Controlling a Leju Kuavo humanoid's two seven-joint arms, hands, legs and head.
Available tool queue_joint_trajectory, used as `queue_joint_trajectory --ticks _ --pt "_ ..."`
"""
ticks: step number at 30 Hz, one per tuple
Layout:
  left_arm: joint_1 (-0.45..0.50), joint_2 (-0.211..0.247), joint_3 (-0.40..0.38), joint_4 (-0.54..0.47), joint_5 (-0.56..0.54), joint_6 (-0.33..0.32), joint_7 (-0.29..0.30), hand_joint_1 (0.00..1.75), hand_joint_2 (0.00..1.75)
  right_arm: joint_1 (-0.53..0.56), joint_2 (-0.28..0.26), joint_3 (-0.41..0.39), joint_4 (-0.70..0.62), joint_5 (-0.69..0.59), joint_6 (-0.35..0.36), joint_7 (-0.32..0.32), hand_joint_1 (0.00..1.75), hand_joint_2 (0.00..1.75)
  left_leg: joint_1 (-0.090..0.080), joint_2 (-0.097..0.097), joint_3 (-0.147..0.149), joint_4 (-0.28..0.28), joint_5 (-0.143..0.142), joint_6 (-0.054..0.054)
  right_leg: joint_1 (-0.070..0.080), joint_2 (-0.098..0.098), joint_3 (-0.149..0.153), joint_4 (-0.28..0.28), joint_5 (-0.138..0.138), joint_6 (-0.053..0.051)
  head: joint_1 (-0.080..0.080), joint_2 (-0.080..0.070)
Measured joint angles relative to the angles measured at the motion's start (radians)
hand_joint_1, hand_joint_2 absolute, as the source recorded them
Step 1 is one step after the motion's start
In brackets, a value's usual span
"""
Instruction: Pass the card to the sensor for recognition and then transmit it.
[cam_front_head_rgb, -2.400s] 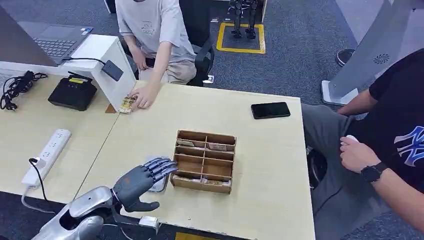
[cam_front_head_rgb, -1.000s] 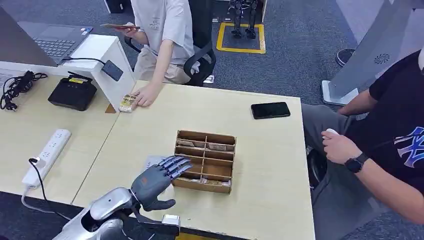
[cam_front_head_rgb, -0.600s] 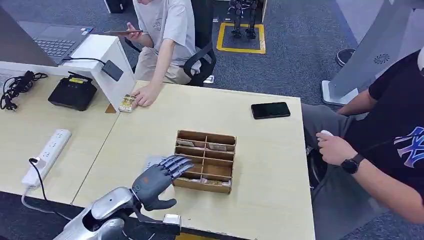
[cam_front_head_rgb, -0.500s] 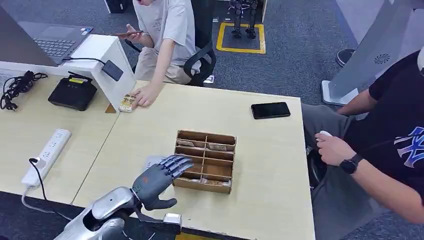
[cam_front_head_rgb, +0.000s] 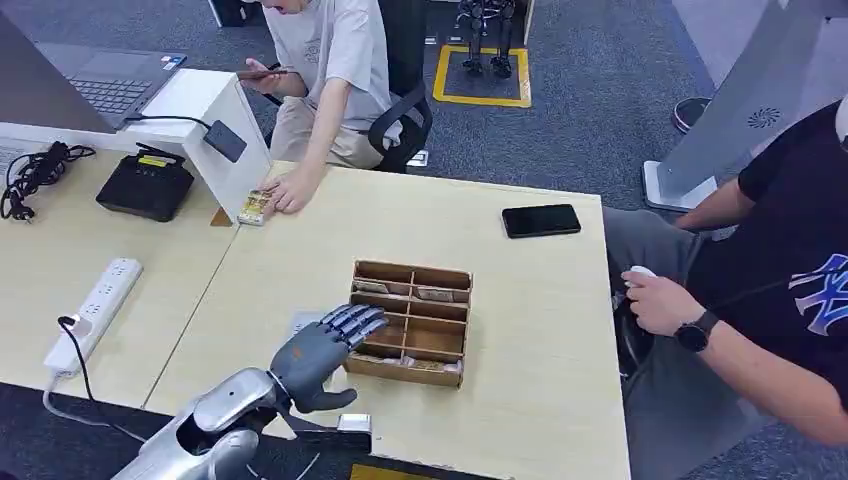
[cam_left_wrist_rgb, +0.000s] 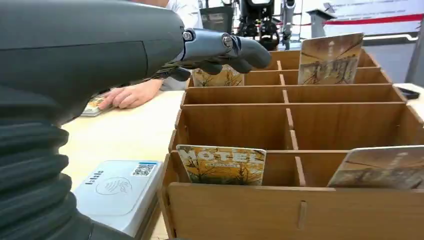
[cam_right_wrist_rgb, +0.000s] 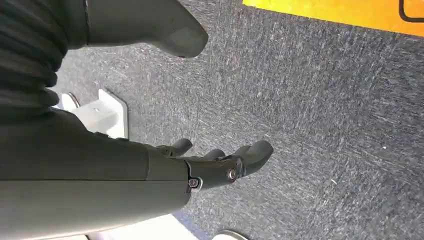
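Observation:
A wooden card box (cam_front_head_rgb: 410, 322) with several compartments stands mid-table and holds picture cards. The nearest-left compartment holds a "MOTEL" card (cam_left_wrist_rgb: 223, 164); other cards (cam_left_wrist_rgb: 330, 58) stand further back. The white card sensor (cam_left_wrist_rgb: 118, 192) lies flat beside the box's left wall, mostly hidden under my hand in the head view. My left hand (cam_front_head_rgb: 322, 351) hovers over the box's left front corner, fingers extended, thumb out, holding nothing. My right hand (cam_right_wrist_rgb: 215, 162) hangs over the carpet, fingers loosely spread, empty.
A person at the far side rests a hand on a card stack (cam_front_head_rgb: 254, 207) by a white stand (cam_front_head_rgb: 215, 125). A black phone (cam_front_head_rgb: 541, 220) lies far right. Another person sits at the right edge. A power strip (cam_front_head_rgb: 92, 311) and a black device (cam_front_head_rgb: 145, 184) lie on the left table.
My left hand has moved right and slightly forward, from over the sensor to over the box's left front corner. The seated person's hand at right shifted left.

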Motion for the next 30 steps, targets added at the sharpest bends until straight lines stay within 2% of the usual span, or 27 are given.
queue_joint_trajectory --ticks 12,27,28,30 --pt "-0.005 -0.021 0.0 0.049 -0.042 0.039 0.03 0.0 1.75 -0.002 0.002 0.003 0.0 0.0 -0.002 -0.001 0.0 1.75 0.0 0.0 0.0 0.0 0.0 0.0 0.0 0.0 0.0 0.0 0.0 0.0 0.0 0.0" --pt "-0.004 -0.031 0.001 0.062 -0.048 0.042 0.032 0.0 1.75 -0.002 0.002 0.003 0.0 0.0 -0.002 -0.001 0.0 1.75 0.0 0.0 0.0 0.0 0.0 0.0 0.0 0.0 0.0 0.0 0.0 0.0 0.0 0.0" --pt "-0.004 -0.032 0.001 0.063 -0.044 0.041 0.032 1.75 1.75 -0.002 0.002 0.003 0.0 0.0 -0.002 -0.001 0.0 1.75 0.0 0.0 0.0 0.0 0.0 0.0 0.0 0.0 0.0 0.0 0.0 0.0 0.0 0.0" --pt "-0.004 -0.032 0.001 0.063 -0.029 0.038 0.024 1.75 1.75 -0.002 0.002 0.003 0.0 0.0 -0.002 -0.002 0.0 1.75 0.0 0.0 0.0 0.0 0.0 0.0 0.0 0.0 0.0 0.0 0.0 0.0 0.0 0.0"
